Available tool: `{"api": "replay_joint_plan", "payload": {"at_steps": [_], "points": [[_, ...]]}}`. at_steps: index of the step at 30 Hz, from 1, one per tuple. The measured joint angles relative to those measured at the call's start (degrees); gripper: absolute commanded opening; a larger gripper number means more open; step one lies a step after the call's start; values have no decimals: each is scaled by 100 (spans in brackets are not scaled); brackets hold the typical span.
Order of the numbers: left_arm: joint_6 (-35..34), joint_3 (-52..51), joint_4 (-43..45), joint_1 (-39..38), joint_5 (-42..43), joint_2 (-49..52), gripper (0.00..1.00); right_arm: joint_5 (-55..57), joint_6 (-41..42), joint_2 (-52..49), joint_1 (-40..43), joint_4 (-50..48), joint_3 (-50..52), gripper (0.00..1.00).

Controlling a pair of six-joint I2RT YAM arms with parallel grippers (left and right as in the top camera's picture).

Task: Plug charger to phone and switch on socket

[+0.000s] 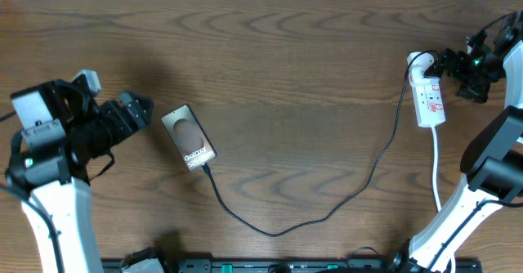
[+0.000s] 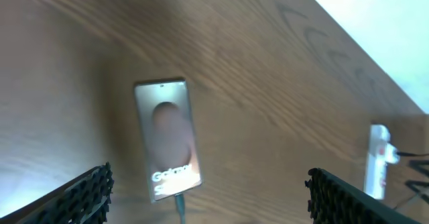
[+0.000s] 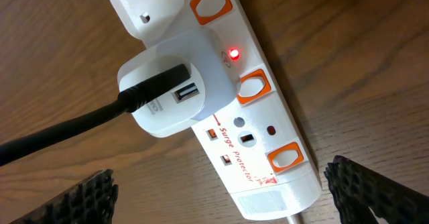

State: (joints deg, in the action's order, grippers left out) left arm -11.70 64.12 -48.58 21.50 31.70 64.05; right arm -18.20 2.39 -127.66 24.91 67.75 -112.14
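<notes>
The phone (image 1: 189, 137) lies flat on the wooden table left of centre, lettering up; it also shows in the left wrist view (image 2: 167, 138). The black charger cable (image 1: 327, 214) runs from the phone's lower end, where its tip sits in the phone (image 2: 179, 201), across to a white adapter (image 3: 175, 90) in the socket strip (image 1: 430, 99). A red light (image 3: 234, 52) glows on the socket (image 3: 258, 140). My left gripper (image 1: 137, 111) is open and empty, left of the phone. My right gripper (image 1: 448, 63) is open, above the socket, touching nothing.
The socket's thick white cord (image 1: 435, 165) runs down toward the front edge on the right. A second white plug (image 3: 149, 6) sits at the strip's far end. A black rail (image 1: 270, 265) lies along the table's front edge.
</notes>
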Motion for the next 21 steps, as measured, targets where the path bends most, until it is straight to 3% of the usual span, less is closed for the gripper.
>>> {"api": "replay_joint_plan", "payload": {"at_steps": [5,8,13,21], "points": [[0,-31,181,-282,-704,-682,90,0,0,0,0,-2,0,99],[0,-352,855,-662,-1180,-1189,90,2,0,0,0,-2,0,99],[203,-1563,2612,-1318,-1794,-2243,90,2,0,0,0,-2,0,99],[758,-4081,5276,-1886,-2055,-4004,90,-2,2,0,0,2,-15,99]]}}
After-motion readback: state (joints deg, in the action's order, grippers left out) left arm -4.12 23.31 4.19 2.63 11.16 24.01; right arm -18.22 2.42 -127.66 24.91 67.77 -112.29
